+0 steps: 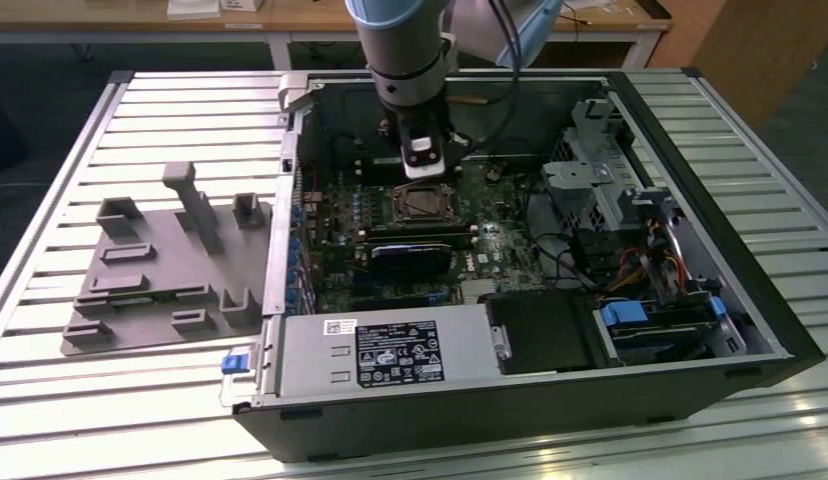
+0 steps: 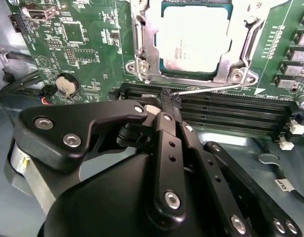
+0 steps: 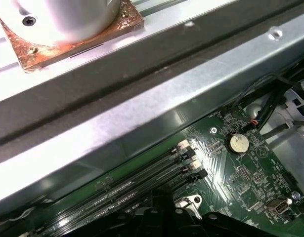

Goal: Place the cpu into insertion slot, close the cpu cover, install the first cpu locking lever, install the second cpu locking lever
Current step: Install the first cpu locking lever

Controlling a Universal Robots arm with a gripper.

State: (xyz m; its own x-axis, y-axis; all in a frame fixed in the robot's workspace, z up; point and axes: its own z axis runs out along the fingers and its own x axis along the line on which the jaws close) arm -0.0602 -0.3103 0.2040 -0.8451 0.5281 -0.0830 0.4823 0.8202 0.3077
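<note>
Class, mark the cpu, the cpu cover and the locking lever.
cpu (image 2: 194, 42): second wrist view, centre of pale face.
cpu cover (image 2: 148, 42): second wrist view, silver side bar.
locking lever (image 2: 206, 89): second wrist view, mid wire.

Green circuit board (image 3: 240, 177) with coin battery (image 3: 237, 143), memory slots (image 3: 142, 182) beside grey case wall (image 3: 142, 113)

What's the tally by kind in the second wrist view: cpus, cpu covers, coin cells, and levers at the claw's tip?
cpu: 1
cpu cover: 1
coin cell: 1
locking lever at the tip of the claw: 1
Total: 4
</note>
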